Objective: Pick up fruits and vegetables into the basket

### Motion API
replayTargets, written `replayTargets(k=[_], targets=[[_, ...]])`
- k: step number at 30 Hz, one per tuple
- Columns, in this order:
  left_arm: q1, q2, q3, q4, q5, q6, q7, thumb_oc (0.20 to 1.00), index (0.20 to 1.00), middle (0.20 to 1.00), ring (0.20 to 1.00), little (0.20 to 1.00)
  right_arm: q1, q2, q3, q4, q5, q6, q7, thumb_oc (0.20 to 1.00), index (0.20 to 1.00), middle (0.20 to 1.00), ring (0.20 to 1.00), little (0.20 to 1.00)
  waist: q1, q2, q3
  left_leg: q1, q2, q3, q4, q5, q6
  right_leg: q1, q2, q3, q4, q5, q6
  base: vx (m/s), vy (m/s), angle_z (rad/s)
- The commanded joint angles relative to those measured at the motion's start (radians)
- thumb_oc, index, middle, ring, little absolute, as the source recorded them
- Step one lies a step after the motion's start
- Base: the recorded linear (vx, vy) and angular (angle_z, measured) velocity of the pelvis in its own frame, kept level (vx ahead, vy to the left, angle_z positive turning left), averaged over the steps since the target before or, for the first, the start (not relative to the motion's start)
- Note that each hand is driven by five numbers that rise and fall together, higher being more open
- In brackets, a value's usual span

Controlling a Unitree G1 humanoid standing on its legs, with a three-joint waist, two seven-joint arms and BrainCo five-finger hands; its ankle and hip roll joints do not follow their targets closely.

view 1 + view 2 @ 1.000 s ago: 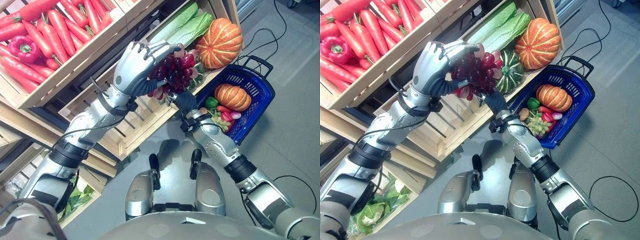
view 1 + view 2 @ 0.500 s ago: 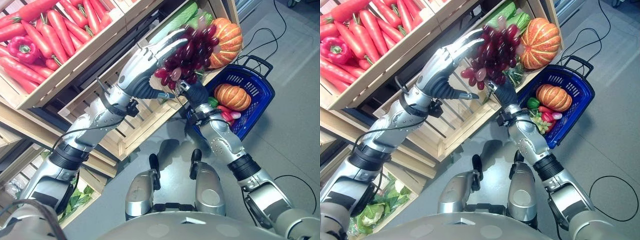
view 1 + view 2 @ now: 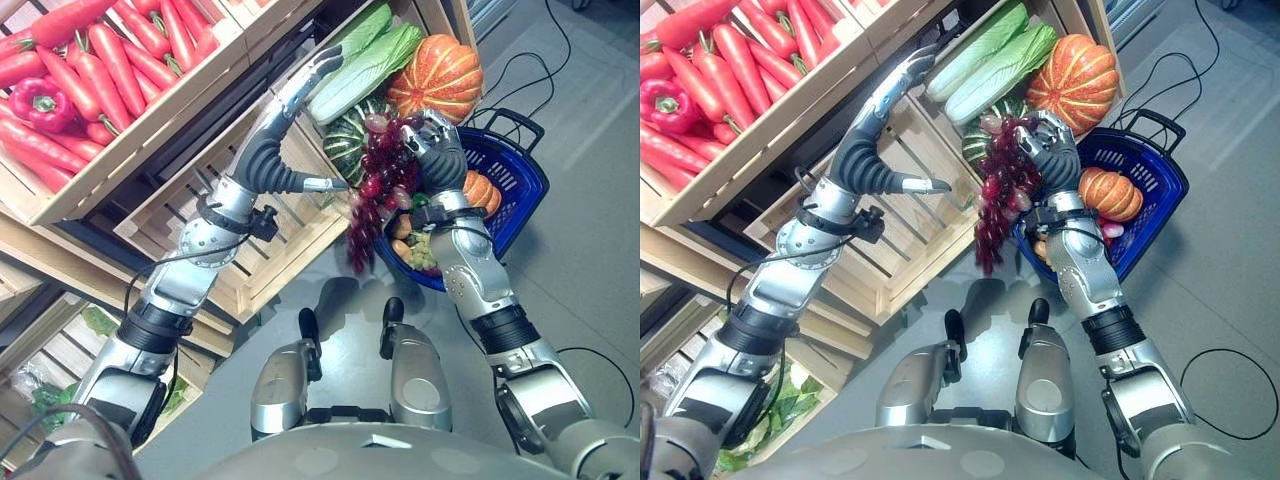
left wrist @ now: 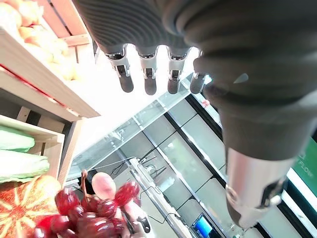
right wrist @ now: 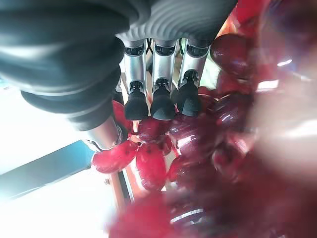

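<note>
One hand is now carrying the grapes [image 3: 382, 185]: your right hand [image 3: 437, 150] is gripping them beside the blue basket [image 3: 520, 165], while your left hand [image 3: 290, 110] is hanging released after letting go.

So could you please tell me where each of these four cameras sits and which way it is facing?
Left eye view: on the head, looking down at the crates, the red grapes and the blue basket; both arms show.
Right eye view: beside it, same scene; the left hand is open, the right hand holds the grapes.
Left wrist view: on the left wrist, looking along straight fingers towards the grapes.
Right wrist view: on the right wrist, fingers curled against grapes.
All four views share the grapes.
</note>
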Motion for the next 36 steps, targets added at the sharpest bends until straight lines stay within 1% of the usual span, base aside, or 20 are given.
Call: replayTargets(k=[1, 4, 7, 10, 15, 17, 20, 21, 23, 24, 26, 27, 28, 29, 31, 32, 33, 34, 36], targets=[[0.055, -0.021, 0.063, -0.084, -0.081, -0.048, 0.038, 1.000, 1.000, 1.000, 1.000, 1.000, -0.005, 0.012, -0.098, -0.104, -0.015, -0.131, 0.003, 0.200, 0.200, 0.200, 0.200, 0.200, -0.020, -0.015, -0.025, -0.018, 0.006, 0.014, 0.066, -0.075, 0.007, 0.096, -0.049, 0.028, -0.071, -0.025, 0.098, -0.03, -0.031, -0.07], [0.088, -0.019, 0.079, -0.065, -0.083, -0.033, 0.024, 1.000, 1.000, 1.000, 1.000, 1.000, 0.036, -0.006, -0.144, -0.100, -0.009, -0.159, 0.007, 0.200, 0.200, 0.200, 0.200, 0.200, -0.029, -0.007, -0.010, -0.033, 0.006, 0.021, 0.077, -0.076, 0.008, 0.072, -0.048, 0.031, -0.049, -0.030, 0.093, -0.05, -0.031, -0.07], [0.113, -0.017, 0.086, -0.054, -0.070, -0.008, 0.025, 1.000, 1.000, 1.000, 1.000, 1.000, 0.065, -0.024, -0.181, -0.100, 0.002, -0.169, 0.010, 0.200, 0.200, 0.200, 0.200, 0.200, -0.038, 0.003, 0.009, -0.048, 0.004, 0.024, 0.086, -0.073, 0.009, 0.046, -0.047, 0.036, -0.029, -0.033, 0.089, -0.07, -0.012, -0.04], [0.152, -0.011, 0.093, -0.024, -0.065, 0.028, 0.025, 1.000, 1.000, 1.000, 1.000, 1.000, 0.105, -0.047, -0.234, -0.079, 0.030, -0.199, 0.018, 0.200, 0.200, 0.200, 0.200, 0.200, -0.054, 0.022, 0.034, -0.068, 0.001, 0.030, 0.093, -0.068, 0.011, 0.011, -0.045, 0.042, -0.002, -0.038, 0.083, -0.06, 0.002, -0.06], [0.195, -0.007, 0.090, 0.017, -0.097, 0.035, 0.030, 1.000, 1.000, 1.000, 1.000, 1.000, 0.157, -0.065, -0.277, -0.049, 0.081, -0.240, 0.040, 0.200, 0.200, 0.200, 0.200, 0.200, -0.071, 0.044, 0.059, -0.078, -0.004, 0.038, 0.082, -0.054, 0.012, -0.018, -0.043, 0.053, 0.011, -0.039, 0.078, -0.04, 0.025, -0.09], [0.198, -0.009, 0.086, 0.031, -0.106, 0.041, 0.025, 1.000, 1.000, 1.000, 1.000, 1.000, 0.164, -0.078, -0.294, -0.024, 0.102, -0.248, 0.049, 0.200, 0.200, 0.200, 0.200, 0.200, -0.077, 0.052, 0.071, -0.086, -0.006, 0.043, 0.082, -0.051, 0.012, -0.031, -0.044, 0.054, 0.016, -0.039, 0.076, -0.05, 0.013, -0.04], [0.201, -0.006, 0.077, 0.053, -0.111, 0.033, 0.009, 1.000, 1.000, 1.000, 1.000, 1.000, 0.164, -0.092, -0.311, 0.018, 0.113, -0.247, 0.062, 0.200, 0.200, 0.200, 0.200, 0.200, -0.080, 0.061, 0.079, -0.099, -0.008, 0.048, 0.094, -0.050, 0.010, -0.047, -0.048, 0.053, 0.030, -0.042, 0.074, -0.02, 0.000, -0.08], [0.202, -0.006, 0.073, 0.059, -0.107, 0.034, 0.011, 1.000, 1.000, 1.000, 1.000, 1.000, 0.163, -0.100, -0.317, 0.034, 0.123, -0.243, 0.067, 0.200, 0.200, 0.200, 0.200, 0.200, -0.080, 0.064, 0.080, -0.104, -0.010, 0.049, 0.103, -0.058, 0.009, -0.054, -0.052, 0.052, 0.043, -0.051, 0.075, -0.01, -0.007, -0.07], [0.201, -0.003, 0.062, 0.071, -0.145, 0.041, -0.006, 1.000, 1.000, 1.000, 1.000, 1.000, 0.154, -0.113, -0.323, 0.072, 0.132, -0.227, 0.060, 0.200, 0.200, 0.200, 0.200, 0.200, -0.079, 0.072, 0.080, -0.127, -0.014, 0.050, 0.117, -0.057, 0.008, -0.080, -0.054, 0.052, 0.061, -0.054, 0.072, -0.02, -0.012, -0.08], [0.203, 0.000, 0.051, 0.091, -0.193, 0.045, -0.046, 1.000, 1.000, 1.000, 1.000, 1.000, 0.134, -0.136, -0.335, 0.132, 0.160, -0.208, 0.069, 0.200, 0.200, 0.200, 0.200, 0.200, -0.075, 0.081, 0.080, -0.154, -0.017, 0.050, 0.133, -0.057, 0.008, -0.109, -0.058, 0.049, 0.080, -0.059, 0.069, -0.02, -0.024, -0.05], [0.210, 0.002, 0.037, 0.109, -0.265, 0.086, -0.135, 1.000, 1.000, 1.000, 1.000, 1.000, 0.106, -0.155, -0.350, 0.198, 0.183, -0.189, 0.078, 0.200, 0.200, 0.200, 0.200, 0.200, -0.066, 0.093, 0.080, -0.180, -0.021, 0.049, 0.142, -0.053, 0.007, -0.134, -0.058, 0.045, 0.094, -0.064, 0.065, -0.02, -0.035, 0.01], [0.209, 0.002, 0.038, 0.109, -0.267, 0.087, -0.137, 1.000, 1.000, 1.000, 1.000, 1.000, 0.104, -0.157, -0.350, 0.201, 0.185, -0.190, 0.081, 0.200, 0.200, 0.200, 0.200, 0.200, -0.066, 0.093, 0.080, -0.182, -0.021, 0.049, 0.143, -0.054, 0.006, -0.136, -0.059, 0.045, 0.096, -0.064, 0.064, -0.03, -0.066, 0.08], [0.222, 0.008, 0.022, 0.119, -0.312, 0.126, -0.191, 1.000, 1.000, 1.000, 1.000, 1.000, 0.069, -0.178, -0.361, 0.259, 0.212, -0.171, 0.086, 0.200, 0.200, 0.200, 0.200, 0.200, -0.056, 0.105, 0.080, -0.211, -0.025, 0.047, 0.149, -0.047, 0.007, -0.169, -0.060, 0.043, 0.111, -0.065, 0.063, -0.04, -0.077, 0.10], [0.227, 0.015, 0.007, 0.130, -0.361, 0.185, -0.238, 1.000, 1.000, 1.000, 1.000, 1.000, 0.043, -0.192, -0.362, 0.298, 0.234, -0.162, 0.093, 0.200, 0.200, 0.200, 0.200, 0.200, -0.050, 0.114, 0.080, -0.234, -0.027, 0.047, 0.153, -0.041, 0.006, -0.196, -0.062, 0.040, 0.125, -0.068, 0.062, -0.04, -0.088, 0.08], [0.245, 0.022, -0.010, 0.146, -0.403, 0.234, -0.280, 1.000, 1.000, 1.000, 1.000, 1.000, 0.007, -0.216, -0.368, 0.340, 0.261, -0.146, 0.098, 0.200, 0.200, 0.200, 0.200, 0.200, -0.040, 0.129, 0.080, -0.268, -0.031, 0.045, 0.158, -0.031, 0.005, -0.235, -0.065, 0.038, 0.145, -0.071, 0.060, -0.02, -0.050, 0.07], [0.265, 0.030, -0.018, 0.156, -0.431, 0.270, -0.317, 1.000, 1.000, 1.000, 1.000, 1.000, -0.014, -0.239, -0.376, 0.372, 0.282, -0.132, 0.109, 0.200, 0.200, 0.200, 0.200, 0.200, -0.033, 0.141, 0.080, -0.296, -0.034, 0.045, 0.164, -0.023, 0.004, -0.266, -0.066, 0.039, 0.161, -0.075, 0.058, -0.01, -0.037, 0.03], [0.272, 0.033, -0.020, 0.160, -0.429, 0.264, -0.318, 1.000, 1.000, 1.000, 1.000, 1.000, -0.020, -0.248, -0.379, 0.384, 0.289, -0.129, 0.117, 0.200, 0.200, 0.200, 0.200, 0.200, -0.030, 0.144, 0.080, -0.304, -0.035, 0.045, 0.167, -0.022, 0.004, -0.276, -0.067, 0.039, 0.167, -0.076, 0.057, 0.00, -0.043, 0.05], [0.298, 0.043, -0.030, 0.175, -0.451, 0.282, -0.304, 1.000, 1.000, 1.000, 1.000, 1.000, -0.042, -0.273, -0.384, 0.414, 0.297, -0.109, 0.121, 0.200, 0.200, 0.200, 0.200, 0.200, -0.021, 0.158, 0.080, -0.334, -0.040, 0.044, 0.175, -0.015, 0.004, -0.314, -0.070, 0.039, 0.189, -0.081, 0.055, 0.00, -0.032, 0.05], [0.320, 0.049, -0.033, 0.198, -0.482, 0.283, -0.305, 1.000, 1.000, 1.000, 1.000, 1.000, -0.064, -0.297, -0.385, 0.445, 0.320, -0.097, 0.134, 0.200, 0.200, 0.200, 0.200, 0.200, -0.013, 0.166, 0.080, -0.361, -0.043, 0.046, 0.183, -0.014, 0.007, -0.350, -0.072, 0.041, 0.208, -0.085, 0.052, 0.00, -0.046, 0.04]])
